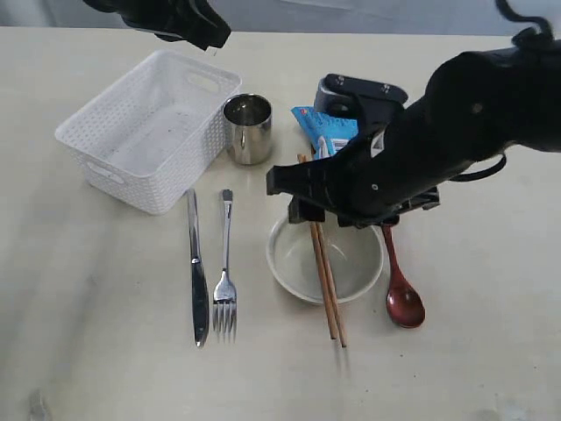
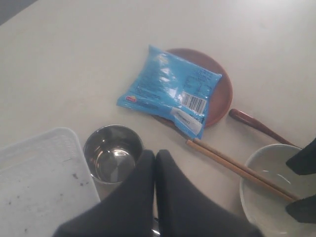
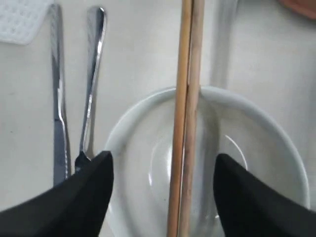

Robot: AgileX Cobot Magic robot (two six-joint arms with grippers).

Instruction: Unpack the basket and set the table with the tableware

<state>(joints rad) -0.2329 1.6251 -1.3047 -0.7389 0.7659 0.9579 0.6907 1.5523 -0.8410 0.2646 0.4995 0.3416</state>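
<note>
The white basket (image 1: 145,127) stands empty at the back left of the table (image 1: 105,351). Beside it is the steel cup (image 1: 248,129); in front lie the knife (image 1: 196,267) and fork (image 1: 225,272). The wooden chopsticks (image 3: 186,98) rest across the cream bowl (image 3: 256,143), with the dark red spoon (image 1: 401,294) to its right. My right gripper (image 3: 163,168) hangs open over the bowl, a finger on each side of the chopsticks and clear of them. Above the basket's far corner my left gripper (image 2: 155,158) is shut and holds nothing.
A blue snack packet (image 2: 168,89) lies on the reddish-brown plate (image 2: 219,94) behind the bowl. In the exterior view my right arm (image 1: 456,123) covers most of that plate.
</note>
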